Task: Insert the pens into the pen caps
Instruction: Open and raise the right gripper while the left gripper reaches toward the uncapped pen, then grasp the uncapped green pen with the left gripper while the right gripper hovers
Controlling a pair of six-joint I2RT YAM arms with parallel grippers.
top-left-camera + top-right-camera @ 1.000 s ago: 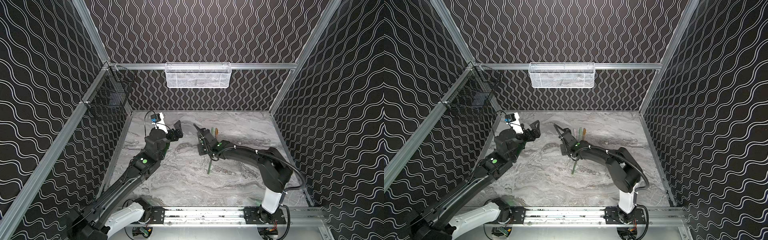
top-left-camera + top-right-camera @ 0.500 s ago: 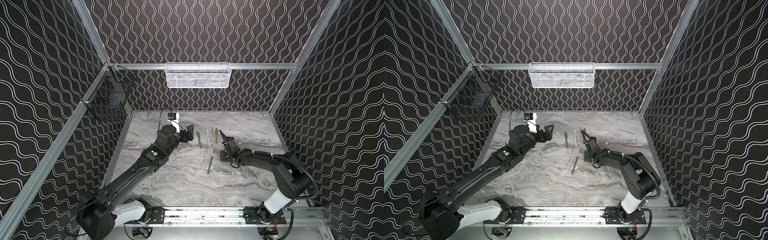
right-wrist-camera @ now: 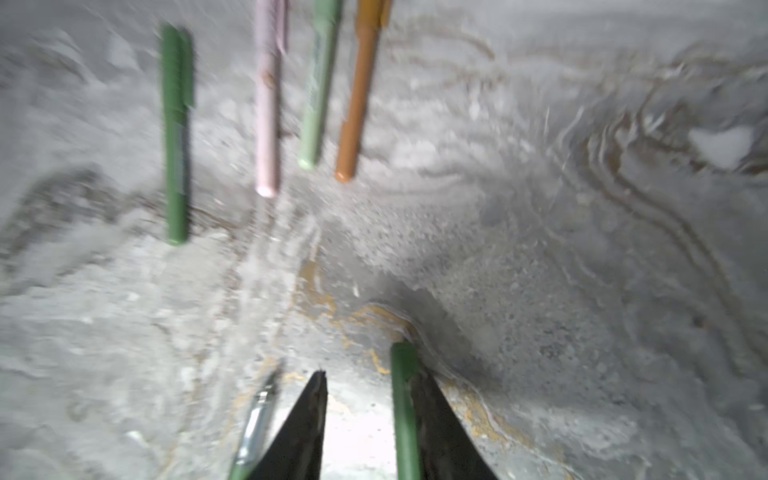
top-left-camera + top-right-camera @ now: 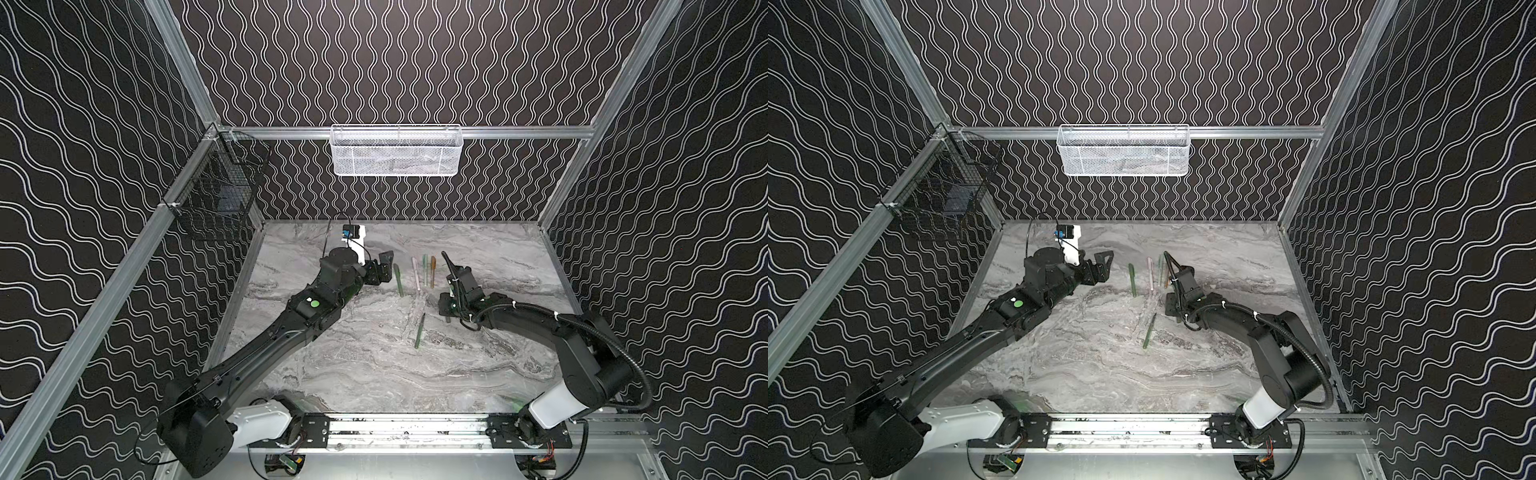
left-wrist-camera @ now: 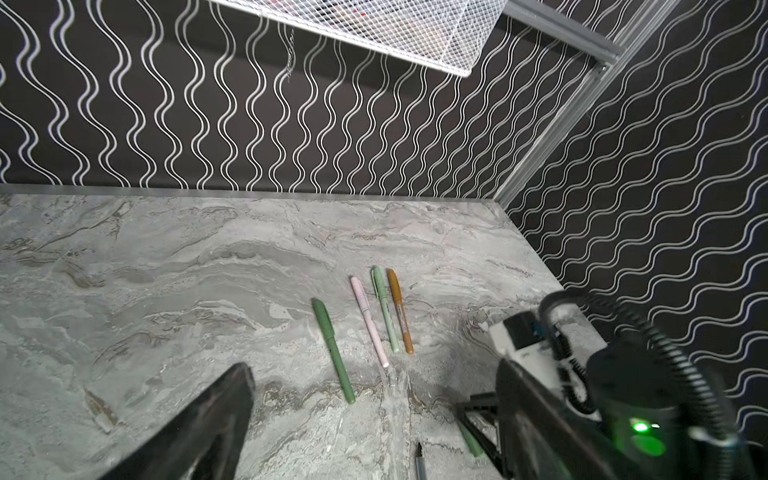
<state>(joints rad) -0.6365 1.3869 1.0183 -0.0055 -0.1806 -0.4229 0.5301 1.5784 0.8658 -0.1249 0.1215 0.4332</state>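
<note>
Both arms have swung toward the right of the top views since a second ago. Your left claw [image 4: 385, 268] has moved a little to the right, near the rear of the table [image 4: 374, 374]. Your right claw [image 3: 365, 376] has slid off the row of pens to a spot just right of the bare pen [image 4: 419, 330]. Its jaws were pinched together then and now stand partly apart.

In the right wrist view the dark green cap [image 3: 404, 415] lies along the inside of one finger, touching it. Bare table shows between the cap and the other finger, so you are not clamping it. You cannot tell whether the cap rests on the table.

Your left claw is spread wide with nothing in it, just left of the dark green pen [image 4: 399, 280]. That pen lies a little apart from the pink pen [image 4: 416, 274], pale green pen [image 4: 425, 270] and orange pen [image 4: 433, 272], which lie close together. All four lie flat and roughly parallel near the rear middle, each wearing its cap at the far end.

Your bare pen lies in front of that row and apart from it, slightly tilted, with its dark tip toward the rear
</note>
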